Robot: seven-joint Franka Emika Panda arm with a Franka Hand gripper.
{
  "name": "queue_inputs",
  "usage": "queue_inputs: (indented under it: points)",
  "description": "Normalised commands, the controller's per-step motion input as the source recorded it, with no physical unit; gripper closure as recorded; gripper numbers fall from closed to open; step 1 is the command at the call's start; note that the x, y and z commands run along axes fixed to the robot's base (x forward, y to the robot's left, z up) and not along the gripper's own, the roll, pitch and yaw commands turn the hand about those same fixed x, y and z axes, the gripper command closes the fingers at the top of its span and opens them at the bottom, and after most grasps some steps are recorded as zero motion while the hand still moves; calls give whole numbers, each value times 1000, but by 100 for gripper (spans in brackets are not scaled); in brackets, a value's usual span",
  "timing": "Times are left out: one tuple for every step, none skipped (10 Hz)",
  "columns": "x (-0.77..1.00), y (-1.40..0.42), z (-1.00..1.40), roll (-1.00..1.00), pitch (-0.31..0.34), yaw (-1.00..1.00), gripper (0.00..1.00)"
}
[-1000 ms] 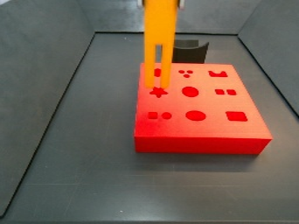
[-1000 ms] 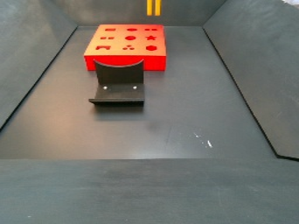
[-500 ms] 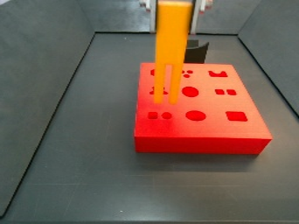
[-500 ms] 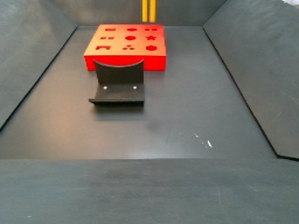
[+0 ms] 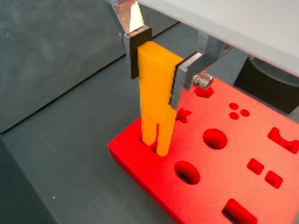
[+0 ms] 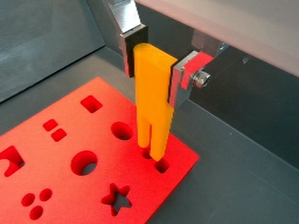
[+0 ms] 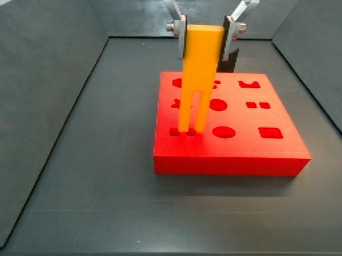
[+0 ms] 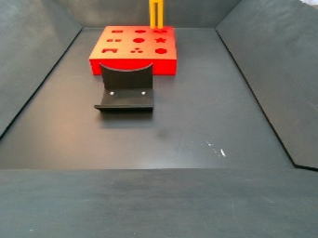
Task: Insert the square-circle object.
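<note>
My gripper [image 5: 158, 59] is shut on the top of the square-circle object [image 5: 156, 101], a tall orange-yellow bar with two prongs. It hangs upright over the red block [image 5: 222, 166] with shaped holes. In both wrist views its prong tips touch the block's top near a corner [image 6: 152, 150]. In a side view the bar [image 7: 199, 75] stands with its prongs at the block's near-left holes [image 7: 183, 130]. The gripper [image 7: 205, 28] shows at the bar's top. In the other side view both prongs of the bar [image 8: 156, 13] show over the block's far right part.
The dark fixture [image 8: 125, 89] stands on the floor in front of the red block in a side view, and behind it in the other side view [image 7: 230, 57]. Grey walls close in the dark floor [image 8: 162, 139] on both sides.
The gripper has carried the bar down and slightly away from the block's left edge. The prongs now reach the block's top, where before they hung above its left side.
</note>
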Motion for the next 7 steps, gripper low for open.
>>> queue_inputs:
  points:
    - [-89, 0, -109, 0, 0, 0, 100]
    - [43, 0, -186, 31, 0, 0, 100]
    - [11, 0, -140, 27, 0, 0, 100]
    - [69, 0, -103, 7, 0, 11, 100]
    - [0, 0, -186, 6, 0, 0, 100]
    - [0, 109, -197, 0, 0, 14, 100]
    - [0, 97, -163, 0, 0, 14, 100]
